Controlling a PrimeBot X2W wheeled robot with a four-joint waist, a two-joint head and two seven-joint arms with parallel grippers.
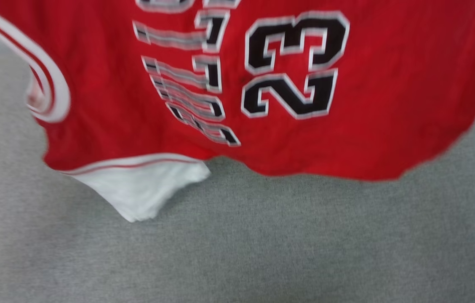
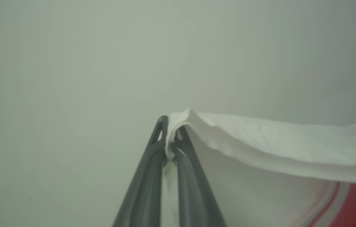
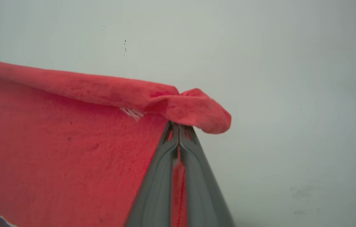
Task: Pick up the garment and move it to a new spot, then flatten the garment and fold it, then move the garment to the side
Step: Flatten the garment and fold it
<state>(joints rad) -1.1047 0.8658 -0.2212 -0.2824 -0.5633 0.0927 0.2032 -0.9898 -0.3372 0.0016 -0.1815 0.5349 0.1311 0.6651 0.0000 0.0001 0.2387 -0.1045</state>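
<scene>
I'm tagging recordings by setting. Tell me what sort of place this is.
Probably a bare indoor test room, hard to say more: a grey felt-like surface beneath the hanging garment, and a plain pale wall beyond it.

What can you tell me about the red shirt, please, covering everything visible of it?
The shirt is a red jersey of soft, slightly fuzzy cloth, with a black, white-edged 23, striped lettering beside it, red-and-white trim and a white sleeve dangling. It hangs spread out and turned sideways over a grey surface, blurred. The left tool pinches white cloth; the right tool pinches a red edge.
</scene>
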